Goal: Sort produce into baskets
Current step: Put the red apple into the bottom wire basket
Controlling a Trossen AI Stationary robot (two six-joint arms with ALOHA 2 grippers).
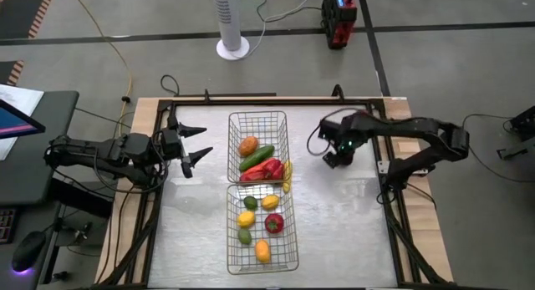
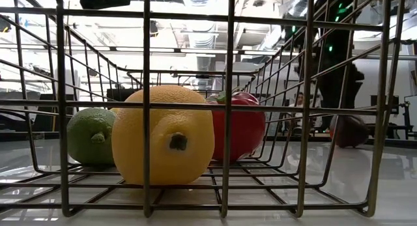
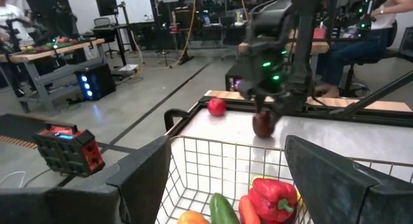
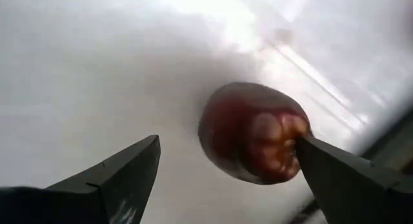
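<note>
The right gripper point(image 4: 226, 162) is held wide open over the dark-red apple point(image 4: 253, 132) on the table point(image 1: 351, 215), seemingly touching one finger, while the left gripper point(image 1: 197, 148) is parked part-open beside the baskets point(image 1: 259, 123).

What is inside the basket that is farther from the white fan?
The basket holds two limes, three lemons and a red bell pepper. None lies on another, so nothing is covered from above.

pale table point(image 1: 351, 223), two baskets point(image 1: 259, 131) (wire), apple point(image 3: 262, 124)
</note>
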